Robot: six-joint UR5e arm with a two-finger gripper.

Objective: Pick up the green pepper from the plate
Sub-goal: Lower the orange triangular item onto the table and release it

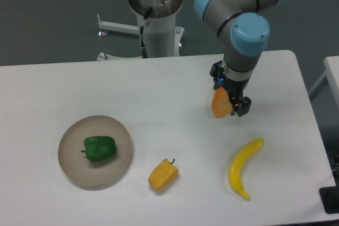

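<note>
Bright, even overhead light; soft shadows, slightly soft focus.

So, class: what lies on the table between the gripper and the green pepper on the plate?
Only bare white table between the gripper and the green pepper; the yellow-orange pepper sits below that line.

No text, label, brand, number or sign can be read anywhere in the view.
</note>
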